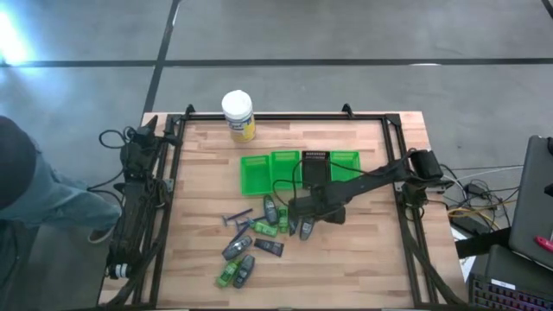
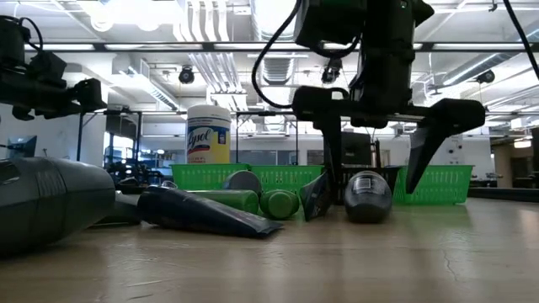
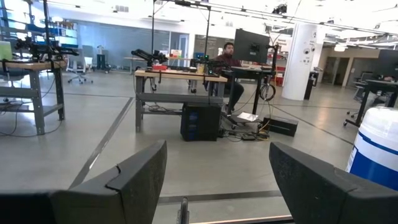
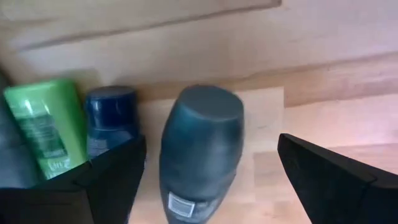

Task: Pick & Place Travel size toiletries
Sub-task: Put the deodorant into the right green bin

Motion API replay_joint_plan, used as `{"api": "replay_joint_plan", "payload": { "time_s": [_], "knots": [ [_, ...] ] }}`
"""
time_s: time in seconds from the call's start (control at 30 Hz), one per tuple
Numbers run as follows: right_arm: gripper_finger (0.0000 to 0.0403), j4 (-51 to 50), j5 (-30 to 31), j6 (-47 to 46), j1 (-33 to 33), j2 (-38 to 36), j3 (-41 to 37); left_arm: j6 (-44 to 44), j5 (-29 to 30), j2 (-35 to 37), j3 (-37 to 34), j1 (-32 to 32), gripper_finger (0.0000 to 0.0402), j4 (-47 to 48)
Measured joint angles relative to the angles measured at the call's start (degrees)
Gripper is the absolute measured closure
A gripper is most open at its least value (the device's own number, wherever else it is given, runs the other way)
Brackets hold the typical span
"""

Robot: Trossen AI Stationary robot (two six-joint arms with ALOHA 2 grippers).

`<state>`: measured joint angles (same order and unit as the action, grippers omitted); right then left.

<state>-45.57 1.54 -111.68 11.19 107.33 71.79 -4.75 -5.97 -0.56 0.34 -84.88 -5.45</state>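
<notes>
The travel size toiletries (image 1: pixel 259 238) lie scattered on the wooden table: dark grey tubes, bright green little bottles and thin dark blue razors (image 1: pixel 235 218). My right gripper (image 1: pixel 302 218) is open and points down over the cluster's right side. Its fingers stand on either side of one dark grey tube (image 4: pixel 199 149) lying on its side (image 2: pixel 368 195), without touching it. A green bottle (image 4: pixel 43 124) and a dark blue tube (image 4: pixel 112 121) lie just beside it. My left gripper (image 3: pixel 217 149) is open and parked at the table's far left corner (image 1: pixel 160 136), facing the room.
Green trays (image 1: pixel 259 173) and a black tray (image 1: pixel 315 168) sit in a row just beyond the cluster. A white-lidded, yellow-labelled jar (image 1: pixel 238 117) stands near the far edge. A person stands off the table's left side (image 1: pixel 26 194). Bare wood lies toward the near and right edges.
</notes>
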Motion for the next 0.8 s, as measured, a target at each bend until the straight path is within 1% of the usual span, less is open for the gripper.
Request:
{"api": "replay_joint_plan", "payload": {
  "time_s": [0.2, 0.37, 0.63, 0.8],
  "knots": [
    [0.0087, 1.77, -0.71, -3.13, 0.23, 1.47, -0.66, 0.00, -0.01, -0.04, 0.00, 0.00, 0.0113, 0.00],
    [0.0122, 2.94, -1.44, -3.42, 0.17, 3.94, -0.18, 0.00, 0.01, -0.04, 0.00, 0.00, 0.0113, 0.00],
    [0.0198, 2.50, -2.89, -0.78, 0.15, 4.11, -0.05, 0.00, -0.01, -0.14, -0.01, 0.00, 0.0112, 0.02],
    [0.0200, 2.54, -3.98, 2.58, 0.08, 2.62, -0.20, 0.00, 0.01, -0.15, -0.02, 0.00, 0.0113, 0.02]
  ]
}}
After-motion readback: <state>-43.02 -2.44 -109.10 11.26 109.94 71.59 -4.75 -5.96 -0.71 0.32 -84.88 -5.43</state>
